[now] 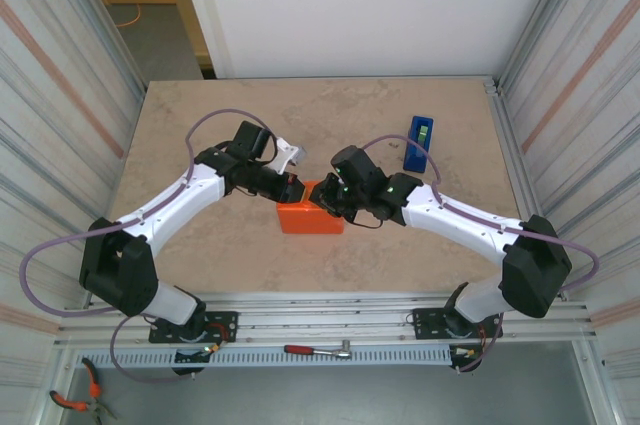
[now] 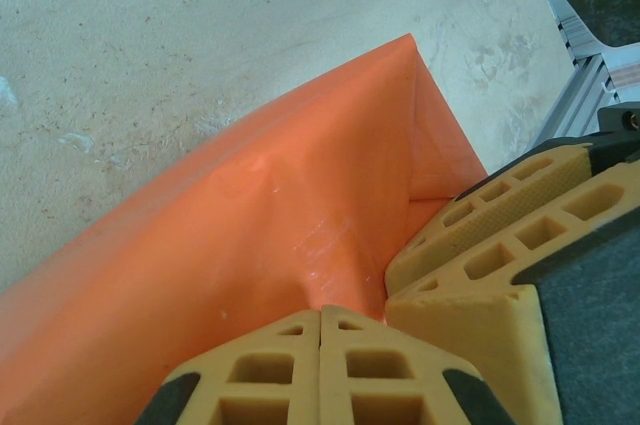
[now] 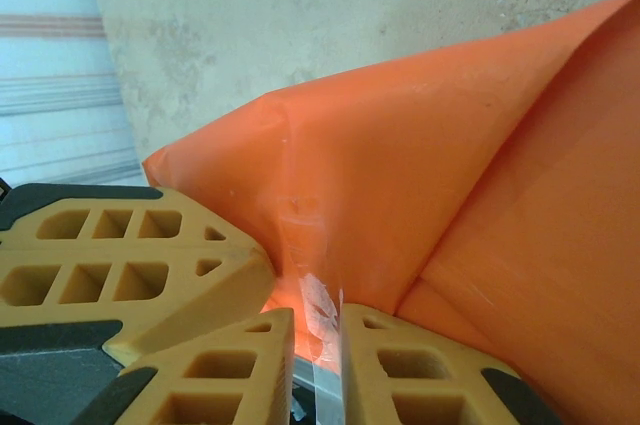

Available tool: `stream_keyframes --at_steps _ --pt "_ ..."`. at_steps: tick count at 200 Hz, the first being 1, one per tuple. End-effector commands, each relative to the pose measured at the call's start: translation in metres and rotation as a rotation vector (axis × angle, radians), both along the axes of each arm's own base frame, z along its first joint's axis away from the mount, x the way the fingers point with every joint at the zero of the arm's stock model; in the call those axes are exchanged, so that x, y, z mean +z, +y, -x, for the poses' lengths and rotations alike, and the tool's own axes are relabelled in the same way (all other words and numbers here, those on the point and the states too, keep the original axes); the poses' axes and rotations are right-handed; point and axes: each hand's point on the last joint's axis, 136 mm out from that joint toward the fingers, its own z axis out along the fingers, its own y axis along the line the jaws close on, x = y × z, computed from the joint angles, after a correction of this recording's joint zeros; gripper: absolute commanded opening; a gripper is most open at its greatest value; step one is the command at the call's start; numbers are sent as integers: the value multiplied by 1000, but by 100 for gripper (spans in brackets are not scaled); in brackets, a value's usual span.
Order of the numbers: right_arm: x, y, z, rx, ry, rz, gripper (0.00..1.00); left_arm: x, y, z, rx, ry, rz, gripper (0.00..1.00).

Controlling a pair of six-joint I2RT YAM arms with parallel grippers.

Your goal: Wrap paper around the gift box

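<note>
Paper (image 1: 310, 218) folded into a blocky orange parcel at the middle of the table (image 1: 200, 125), with the left gripper (image 1: 297, 190) and the right gripper (image 1: 322, 197) meeting tip to tip at its far top edge.
In the left wrist view the left gripper's fingers (image 2: 270, 375) are pressed together with no gap, their tips against the paper; whether any paper is caught between them cannot be told. In the right wrist view the right gripper's jaws stand slightly apart, with a strip of clear tape (image 3: 318, 310) lying on the creased paper in the narrow gap. A blue tape dispenser (image 1: 418, 142) stands upright well to the far right of the parcel.
</note>
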Motion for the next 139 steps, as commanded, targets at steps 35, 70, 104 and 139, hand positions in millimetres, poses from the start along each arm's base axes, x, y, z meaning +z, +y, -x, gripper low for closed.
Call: stream_keyframes --at_steps 35,70,104,139 --pt "-19 -15 13 11 72 99 22 -30 13 5 14 51 -92 0" --pt "-17 -14 13 9 77 93 25 -30 13 5 15 52 -94 0" --pt "-13 -14 14 3 77 82 26 -30 14 6 15 51 -93 0" --pt "-13 -21 18 -11 78 86 26 -29 13 5 16 51 -90 0"
